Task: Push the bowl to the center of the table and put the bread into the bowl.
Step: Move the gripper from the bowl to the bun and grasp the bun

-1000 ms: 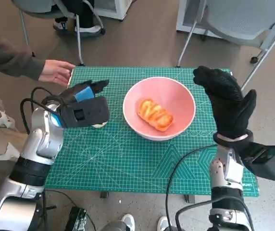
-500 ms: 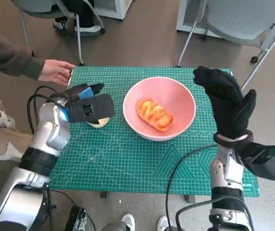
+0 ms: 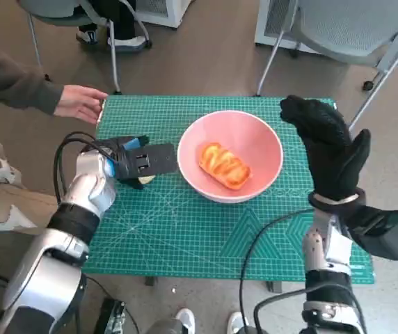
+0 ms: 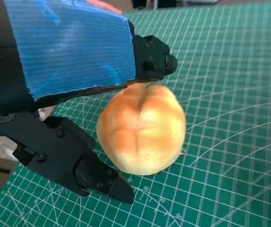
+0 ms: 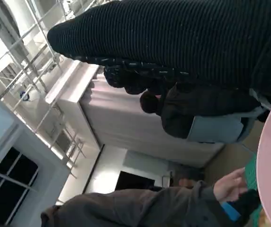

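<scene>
at the table's far left edge a person's hand (image 3: 81,103) rests by the green mat (image 3: 185,229), while the pink bowl (image 3: 255,142) holding a glazed pastry (image 3: 224,166) sits mid-table, the left hand (image 3: 140,161) beside it is open around a round bread roll (image 4: 141,128), and the right hand (image 3: 328,146) hangs spread, holding nothing.

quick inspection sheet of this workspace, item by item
surface: green cutting mat covers the table.
job's things: pink bowl sits about mid-mat with a glazed bread inside; a round bread roll lies on the mat between the left hand's fingers.
clutter: nothing seen.
hands: left hand is around the roll, contact unclear; right hand is raised beside the bowl, holding nothing.
cables: black cables at both arms.
surroundings: a person's hand at the mat's far left corner; chairs beyond.
</scene>
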Robot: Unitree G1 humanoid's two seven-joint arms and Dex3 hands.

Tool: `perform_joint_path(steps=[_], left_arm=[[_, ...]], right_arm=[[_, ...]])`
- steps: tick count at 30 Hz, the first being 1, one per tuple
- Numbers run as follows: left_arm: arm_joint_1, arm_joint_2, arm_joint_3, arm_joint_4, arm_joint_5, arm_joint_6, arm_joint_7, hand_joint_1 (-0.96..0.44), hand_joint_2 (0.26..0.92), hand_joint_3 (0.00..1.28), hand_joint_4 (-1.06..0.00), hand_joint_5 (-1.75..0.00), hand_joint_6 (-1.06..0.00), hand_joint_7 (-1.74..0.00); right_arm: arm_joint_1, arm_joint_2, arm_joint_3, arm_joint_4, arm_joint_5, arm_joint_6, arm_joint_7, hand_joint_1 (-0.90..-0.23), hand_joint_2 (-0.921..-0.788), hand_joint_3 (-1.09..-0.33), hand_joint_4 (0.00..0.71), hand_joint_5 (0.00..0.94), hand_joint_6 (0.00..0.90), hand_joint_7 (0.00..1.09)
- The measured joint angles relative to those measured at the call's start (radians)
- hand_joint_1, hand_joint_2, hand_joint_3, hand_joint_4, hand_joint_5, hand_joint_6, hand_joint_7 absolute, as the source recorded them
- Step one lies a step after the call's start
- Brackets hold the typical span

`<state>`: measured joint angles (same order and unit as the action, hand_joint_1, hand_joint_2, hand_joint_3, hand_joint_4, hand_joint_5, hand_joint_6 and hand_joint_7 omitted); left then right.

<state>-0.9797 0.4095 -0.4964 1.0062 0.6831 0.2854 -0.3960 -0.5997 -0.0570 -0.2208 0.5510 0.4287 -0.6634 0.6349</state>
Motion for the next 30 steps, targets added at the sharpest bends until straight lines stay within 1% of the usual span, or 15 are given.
perform_joint_path(steps=[13,17,18,19,20,21,22,23,24,25,26,27,28,29,30], left_arm=[[-0.069,-0.063,-0.026,0.186,0.001,-0.054,0.041,-0.31,0.690,0.00,0.00,0.00,-0.15,0.00],[-0.082,-0.072,-0.035,0.226,0.001,-0.070,0.058,-0.27,0.707,0.01,0.00,0.00,-0.17,-0.01],[-0.084,-0.074,-0.036,0.235,0.001,-0.073,0.063,-0.23,0.719,0.01,-0.05,-0.02,-0.19,-0.02],[-0.086,-0.076,-0.037,0.242,0.001,-0.076,0.072,-0.21,0.724,0.01,-0.08,-0.03,-0.20,-0.02],[-0.087,-0.078,-0.037,0.248,0.001,-0.078,0.079,-0.15,0.745,0.02,-0.25,-0.21,-0.26,-0.02],[-0.088,-0.081,-0.037,0.255,0.001,-0.079,0.093,-0.11,0.760,0.02,-0.33,-0.39,-0.30,-0.01],[-0.088,-0.084,-0.036,0.261,0.000,-0.081,0.108,0.00,0.712,0.16,-0.42,-0.57,-0.37,-0.04],[-0.087,-0.087,-0.035,0.266,-0.002,-0.083,0.128,0.15,0.633,0.39,-0.53,-0.85,-0.47,-0.07],[-0.087,-0.090,-0.034,0.268,-0.003,-0.085,0.148,0.21,0.590,0.52,-0.56,-0.99,-0.53,-0.09],[-0.085,-0.091,-0.033,0.269,-0.003,-0.089,0.175,0.29,0.520,0.73,-0.59,-1.21,-0.62,-0.13],[-0.082,-0.093,-0.032,0.268,-0.003,-0.095,0.212,0.32,0.509,0.78,-0.59,-1.29,-0.65,-0.15],[-0.079,-0.093,-0.032,0.268,-0.003,-0.101,0.240,0.36,0.495,0.87,-0.58,-1.41,-0.69,-0.22],[-0.075,-0.093,-0.032,0.268,-0.003,-0.106,0.265,0.36,0.508,0.88,-0.57,-1.45,-0.68,-0.24],[-0.071,-0.093,-0.033,0.268,-0.002,-0.111,0.286,0.38,0.531,0.88,-0.54,-1.52,-0.66,-0.27],[-0.067,-0.093,-0.034,0.268,-0.002,-0.116,0.306,0.38,0.561,0.86,-0.52,-1.55,-0.64,-0.30]], right_arm=[[0.004,0.000,-0.002,-0.005,0.007,0.003,0.000,-0.648,-0.921,-0.759,0.234,0.001,0.080,0.53],[0.007,0.000,-0.003,-0.010,0.008,0.005,0.000,-0.649,-0.921,-0.757,0.235,0.002,0.082,0.52],[0.008,-0.001,-0.004,-0.010,0.008,0.005,0.000,-0.649,-0.921,-0.757,0.235,0.002,0.083,0.52],[0.009,-0.001,-0.004,-0.011,0.008,0.005,0.000,-0.649,-0.921,-0.757,0.236,0.002,0.083,0.52],[0.009,-0.001,-0.005,-0.011,0.008,0.006,0.000,-0.649,-0.921,-0.756,0.236,0.002,0.084,0.52],[0.010,-0.001,-0.006,-0.012,0.008,0.006,0.000,-0.649,-0.921,-0.756,0.236,0.002,0.084,0.52],[0.011,-0.001,-0.006,-0.012,0.008,0.006,0.000,-0.649,-0.921,-0.756,0.236,0.002,0.085,0.52],[0.012,-0.001,-0.006,-0.013,0.008,0.006,0.000,-0.650,-0.921,-0.756,0.236,0.002,0.085,0.52],[0.013,-0.001,-0.006,-0.013,0.008,0.006,0.000,-0.650,-0.921,-0.755,0.236,0.002,0.086,0.52],[0.014,-0.001,-0.006,-0.013,0.008,0.006,0.000,-0.650,-0.921,-0.755,0.236,0.002,0.086,0.52],[0.014,-0.001,-0.006,-0.014,0.008,0.006,0.000,-0.650,-0.921,-0.755,0.237,0.002,0.086,0.52],[0.015,-0.001,-0.007,-0.014,0.008,0.006,0.000,-0.650,-0.921,-0.755,0.237,0.002,0.087,0.52],[0.015,-0.001,-0.007,-0.015,0.008,0.006,0.000,-0.651,-0.921,-0.755,0.237,0.002,0.087,0.52],[0.016,-0.001,-0.007,-0.016,0.008,0.006,0.000,-0.651,-0.921,-0.754,0.237,0.002,0.088,0.52],[0.017,-0.001,-0.007,-0.016,0.008,0.006,0.000,-0.652,-0.921,-0.754,0.237,0.002,0.088,0.52]])
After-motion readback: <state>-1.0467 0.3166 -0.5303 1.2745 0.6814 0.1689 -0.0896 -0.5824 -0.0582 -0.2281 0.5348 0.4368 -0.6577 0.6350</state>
